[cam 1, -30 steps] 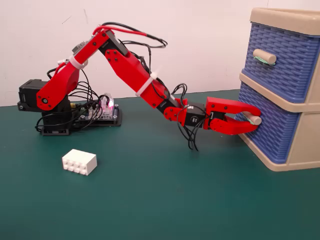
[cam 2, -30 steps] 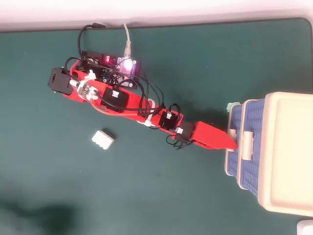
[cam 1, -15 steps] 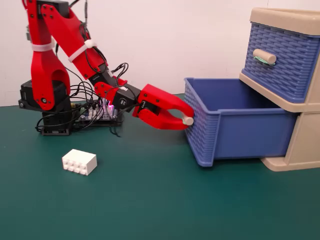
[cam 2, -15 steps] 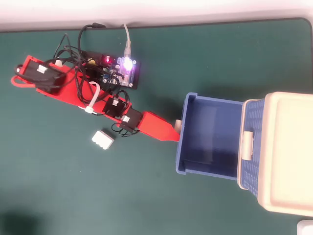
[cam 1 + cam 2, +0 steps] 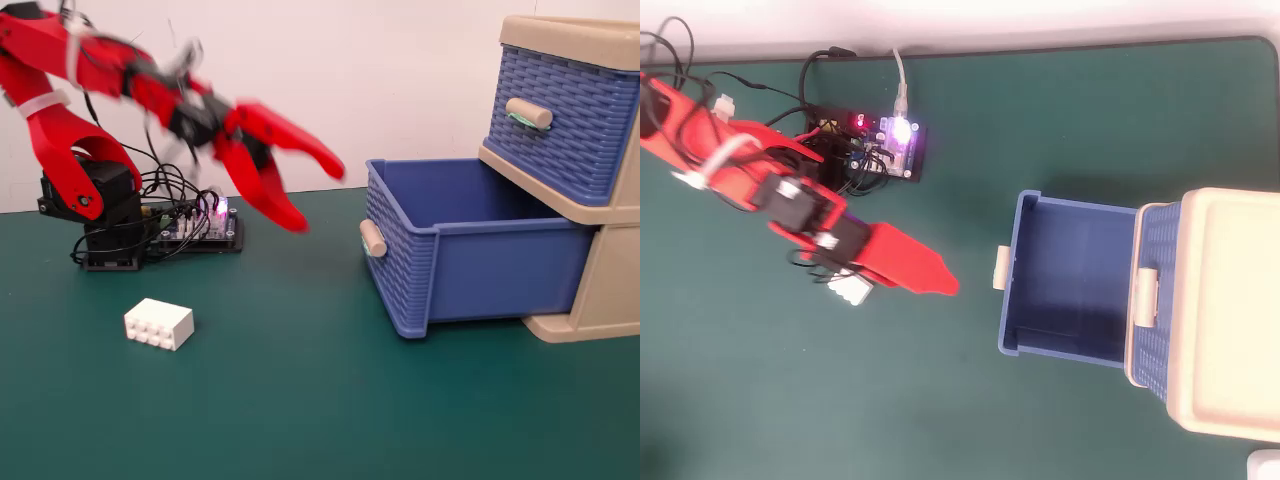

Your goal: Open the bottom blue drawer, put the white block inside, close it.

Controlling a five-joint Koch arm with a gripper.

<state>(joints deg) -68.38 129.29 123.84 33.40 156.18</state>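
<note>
The drawer (image 5: 470, 240) stands pulled out and empty at the right of the fixed view, while the block (image 5: 158, 323) lies on the green table (image 5: 320, 400) at near left, well apart from it, and the end effector (image 5: 318, 194) hangs in the air above with its red jaws spread and nothing between them. In the overhead view the arm covers most of the block (image 5: 850, 288), so a descent could land a jaw on the studs and knock it aside. A weak pinch could also drop it short of the drawer's front wall.
</note>
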